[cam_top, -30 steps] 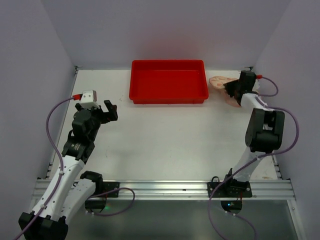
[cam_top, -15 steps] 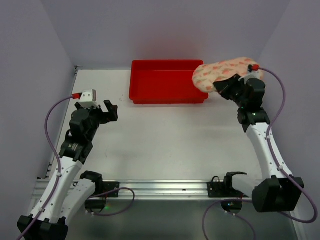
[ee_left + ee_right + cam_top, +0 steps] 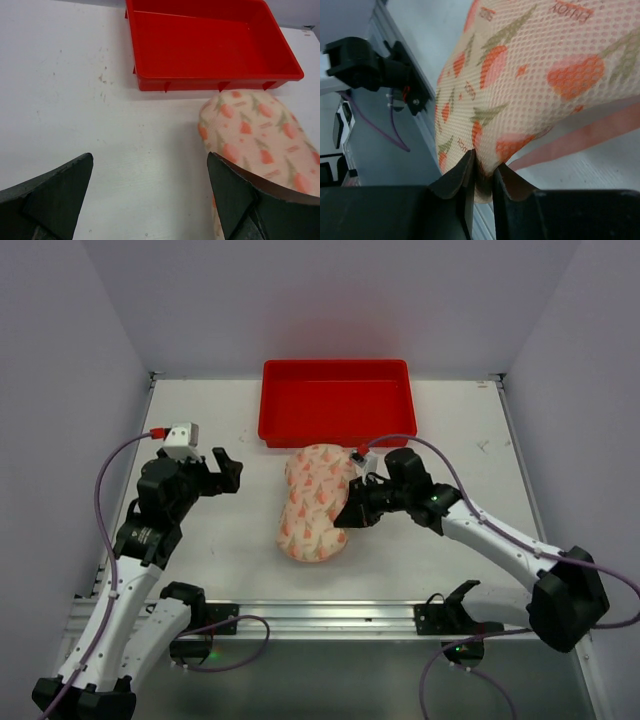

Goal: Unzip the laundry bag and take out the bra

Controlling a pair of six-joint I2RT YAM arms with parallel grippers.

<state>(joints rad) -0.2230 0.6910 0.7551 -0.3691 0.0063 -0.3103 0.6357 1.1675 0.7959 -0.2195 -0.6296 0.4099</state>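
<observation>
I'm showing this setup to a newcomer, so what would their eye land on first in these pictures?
The bright red tray sits empty at the far side. Just in front of it hangs the laundry bag, cream with salmon print, its right edge pinched by the right gripper. The left gripper hangs open off to the bag's left.

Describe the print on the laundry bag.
The laundry bag is cream mesh printed with salmon-pink flowers on olive stems; clearest in the right wrist view.

Red tray (image 3: 337, 436) on white table (image 3: 240, 540)
</observation>
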